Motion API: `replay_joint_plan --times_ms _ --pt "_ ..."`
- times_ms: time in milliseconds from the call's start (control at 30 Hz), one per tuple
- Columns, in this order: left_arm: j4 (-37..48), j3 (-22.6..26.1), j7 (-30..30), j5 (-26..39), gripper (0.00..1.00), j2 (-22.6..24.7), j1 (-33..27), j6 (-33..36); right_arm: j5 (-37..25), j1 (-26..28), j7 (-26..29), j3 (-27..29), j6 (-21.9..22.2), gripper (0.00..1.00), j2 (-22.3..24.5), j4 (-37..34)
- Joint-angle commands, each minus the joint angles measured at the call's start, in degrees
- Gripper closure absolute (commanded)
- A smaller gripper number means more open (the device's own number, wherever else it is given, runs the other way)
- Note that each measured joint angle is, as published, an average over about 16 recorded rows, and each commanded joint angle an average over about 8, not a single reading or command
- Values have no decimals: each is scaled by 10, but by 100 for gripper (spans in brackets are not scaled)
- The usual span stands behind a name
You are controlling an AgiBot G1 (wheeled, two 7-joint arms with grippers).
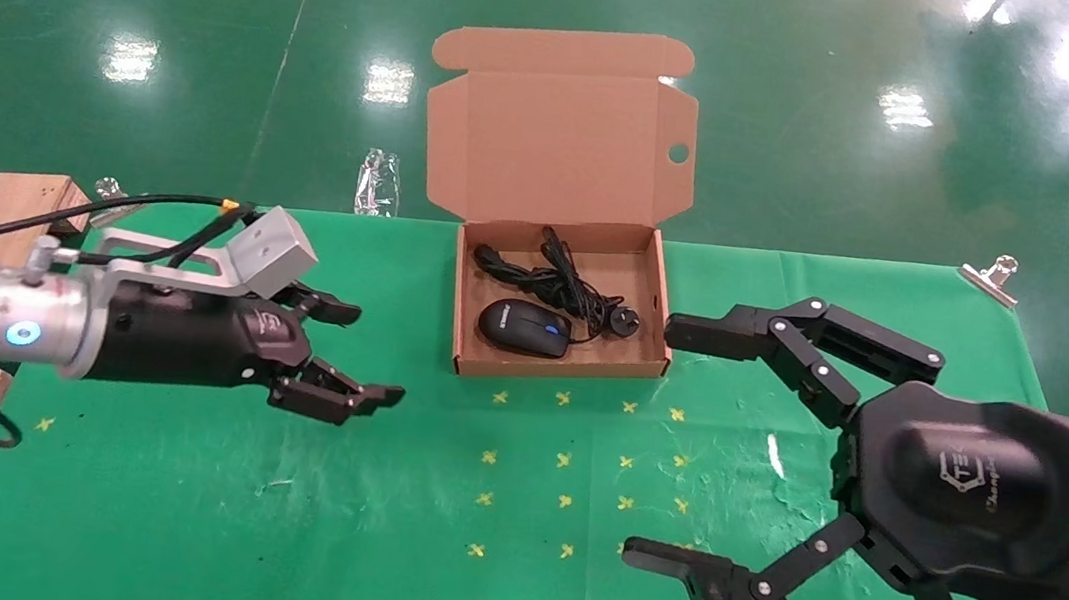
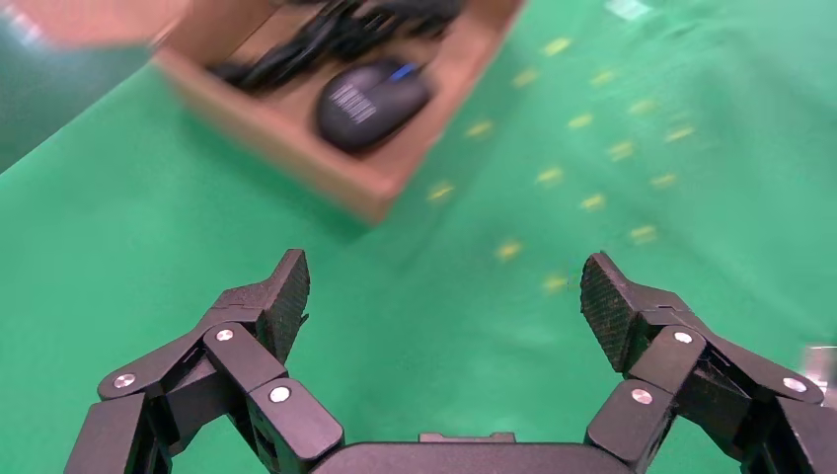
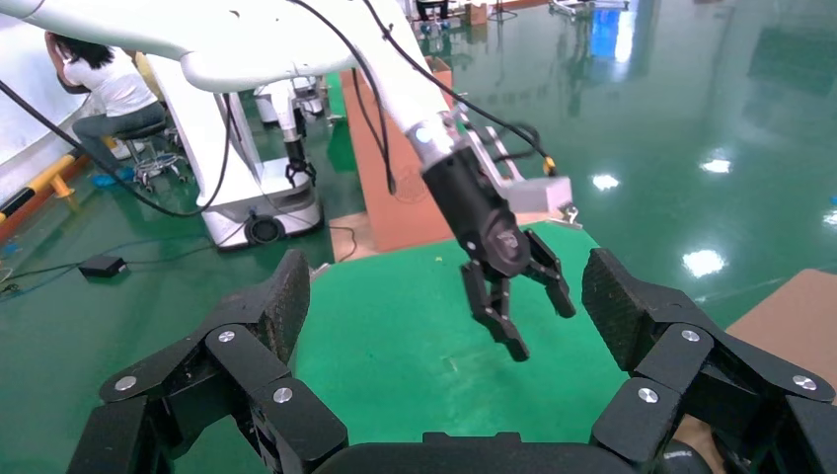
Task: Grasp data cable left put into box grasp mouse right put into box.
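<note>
Your box (image 1: 552,367) sat at the upper centre of the head view on the green cloth (image 1: 169,500), its lid standing up at the back. Inside it lay the mouse (image 1: 523,327), toward the near left corner, with the data cable (image 1: 557,277) bundled just behind it, plug toward the right wall. Your left gripper (image 1: 357,352) hung at the left of the frame, well apart from the box, jaws spread wide and holding nothing. Your right gripper (image 1: 664,441) filled the lower right, jaws also wide open and empty, its upper fingertip just beside the box's right wall.
</note>
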Motion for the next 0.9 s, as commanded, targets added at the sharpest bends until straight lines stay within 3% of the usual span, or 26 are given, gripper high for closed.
replay_joint_plan --times_ms 33,667,900 --pt "-9 -17 19 -33 0 -9 12 15 0 0 0 0 0 0 0 0" --pt "-97 -179 201 -347 0 -89 126 160 1 0 0 -1 0 0 0 0" --pt "-117 -217 239 -423 0 -108 152 193 1 0 -1 -1 0 0 1 0"
